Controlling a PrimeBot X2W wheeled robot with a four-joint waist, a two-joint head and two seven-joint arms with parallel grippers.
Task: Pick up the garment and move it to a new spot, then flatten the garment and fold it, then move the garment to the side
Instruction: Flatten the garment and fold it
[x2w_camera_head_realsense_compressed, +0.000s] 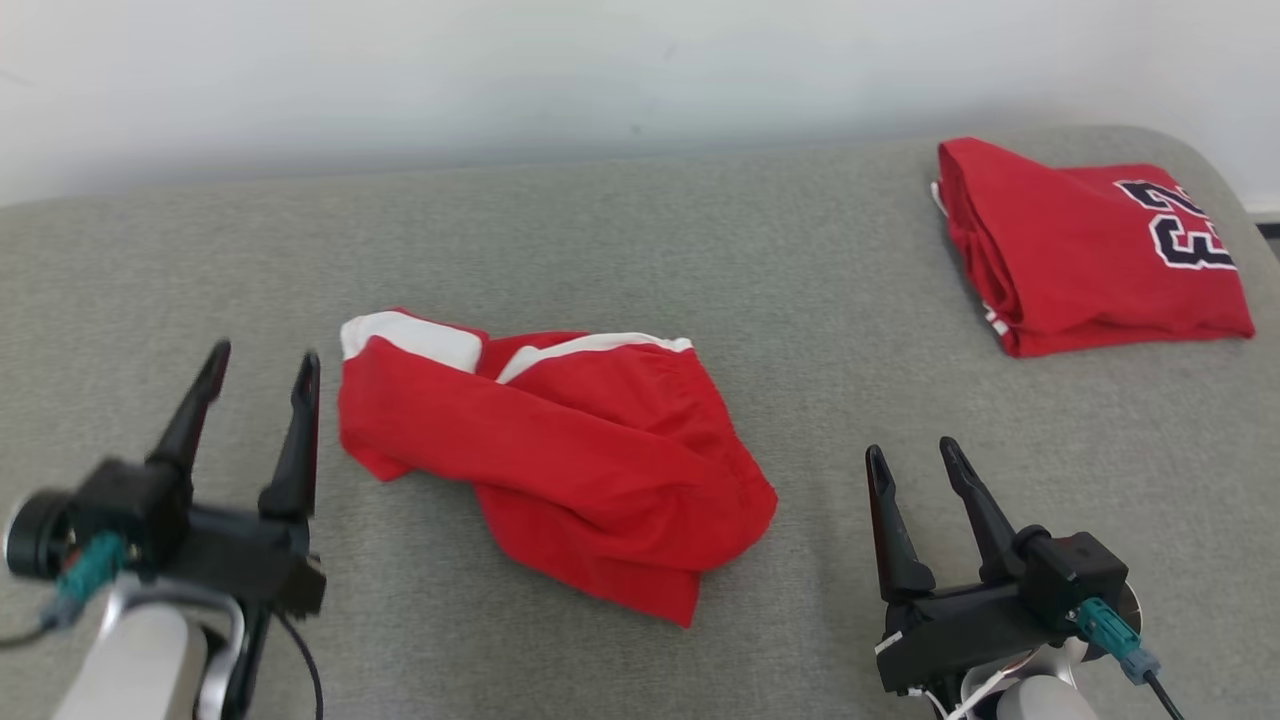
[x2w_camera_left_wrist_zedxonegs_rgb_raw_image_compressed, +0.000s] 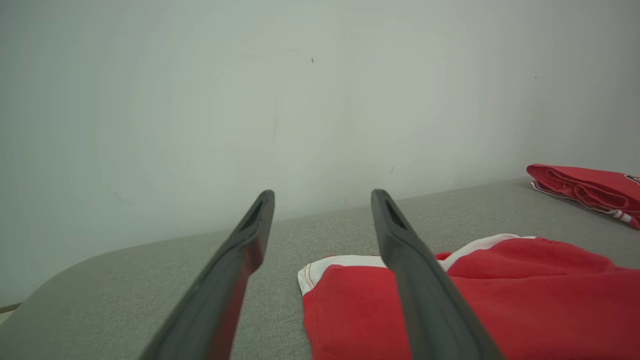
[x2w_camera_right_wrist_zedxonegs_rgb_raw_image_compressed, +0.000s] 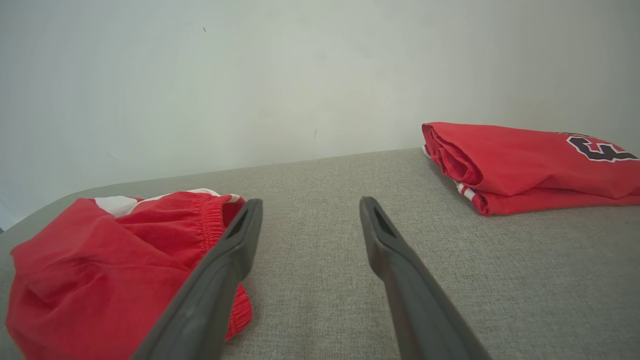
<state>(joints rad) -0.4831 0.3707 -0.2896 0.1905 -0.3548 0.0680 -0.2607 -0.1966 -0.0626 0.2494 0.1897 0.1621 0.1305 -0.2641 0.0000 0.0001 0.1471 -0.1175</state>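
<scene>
Red garments: two. One crumpled garment (x2w_camera_head_realsense_compressed: 560, 470) lies between the left gripper (x2w_camera_head_realsense_compressed: 265, 352) and the right gripper (x2w_camera_head_realsense_compressed: 912, 450), just beside the left one. One folded garment (x2w_camera_head_realsense_compressed: 1080, 270) lies well beyond the right gripper, off to its right.
Grippers: two.
Fingers (x2w_camera_head_realsense_compressed: 298, 440): four, two dark ones on each gripper.
Printed number (x2w_camera_head_realsense_compressed: 1185, 225): one, on the folded garment.
Worktop (x2w_camera_head_realsense_compressed: 700, 250): one, grey and fabric-covered.
</scene>
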